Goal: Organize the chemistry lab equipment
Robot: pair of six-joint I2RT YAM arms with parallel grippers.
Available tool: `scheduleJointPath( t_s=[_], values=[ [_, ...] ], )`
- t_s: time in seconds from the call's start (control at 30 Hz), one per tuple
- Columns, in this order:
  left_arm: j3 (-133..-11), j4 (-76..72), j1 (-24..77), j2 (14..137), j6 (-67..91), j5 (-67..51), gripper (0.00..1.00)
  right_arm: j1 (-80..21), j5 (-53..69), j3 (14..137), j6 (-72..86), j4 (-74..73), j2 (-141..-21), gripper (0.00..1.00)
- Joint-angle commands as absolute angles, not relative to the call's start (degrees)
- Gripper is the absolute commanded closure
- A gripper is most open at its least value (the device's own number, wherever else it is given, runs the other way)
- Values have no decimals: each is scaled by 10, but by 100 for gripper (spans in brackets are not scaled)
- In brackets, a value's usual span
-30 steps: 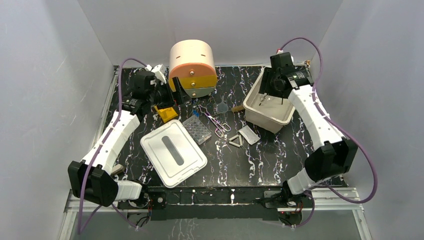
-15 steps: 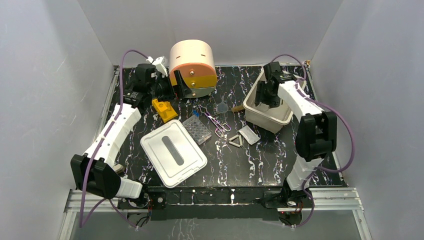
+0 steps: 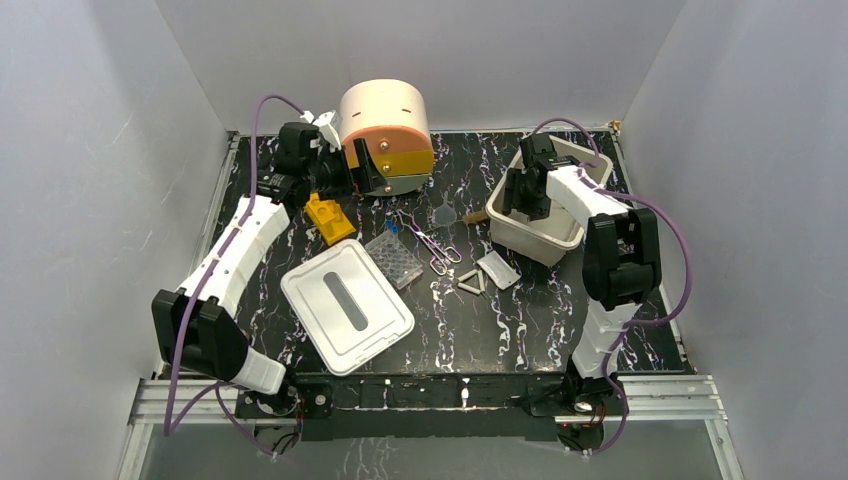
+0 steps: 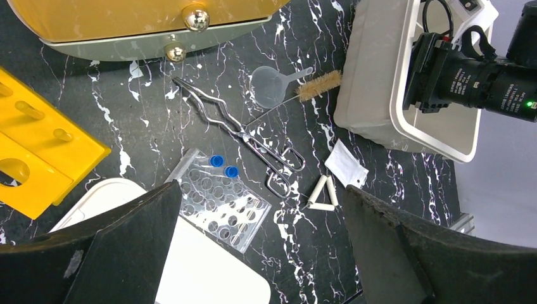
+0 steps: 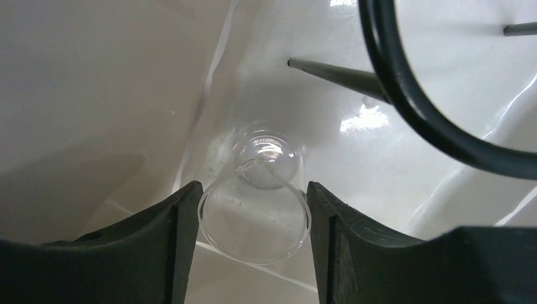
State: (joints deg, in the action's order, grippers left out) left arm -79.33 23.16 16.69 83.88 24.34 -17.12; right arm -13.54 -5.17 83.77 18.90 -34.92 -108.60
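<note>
My right gripper (image 3: 524, 194) is down inside the white bin (image 3: 547, 243). In the right wrist view its jaws (image 5: 253, 218) are opening around a clear round dish (image 5: 256, 221) that touches both fingers. A black tripod stand is beside it in the bin. My left gripper (image 3: 345, 172) is open and empty, high up beside the drawer unit (image 3: 385, 125). Below it (image 4: 261, 209) lie a clear well plate (image 4: 221, 202), metal scissors (image 4: 244, 136), a white triangle (image 4: 322, 195), a small brush (image 4: 313, 85), a slide packet (image 4: 346, 166) and a yellow rack (image 4: 38, 152).
The white lid with the grey slot (image 3: 346, 304) lies front left on the black marbled table. The well plate (image 3: 393, 258), scissors (image 3: 430, 243), triangle (image 3: 472, 284) and slide packet (image 3: 498, 269) lie between the lid and the bin. The yellow rack (image 3: 328, 218) sits left of them.
My right arm folded in and lowered its gripper into the bin. My left gripper moved back toward the drawer unit.
</note>
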Motion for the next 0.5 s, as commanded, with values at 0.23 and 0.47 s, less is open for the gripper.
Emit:
scheduleJointPath(
  t_s=[0.23,0.47],
  values=[
    [-836,240,170,852,223,-213,2,-134,-57,863,183,-359,-1022,17],
    [-829,243,170,842,228,-205,2,-134,-51,876,183,-375,-941,16]
  ],
)
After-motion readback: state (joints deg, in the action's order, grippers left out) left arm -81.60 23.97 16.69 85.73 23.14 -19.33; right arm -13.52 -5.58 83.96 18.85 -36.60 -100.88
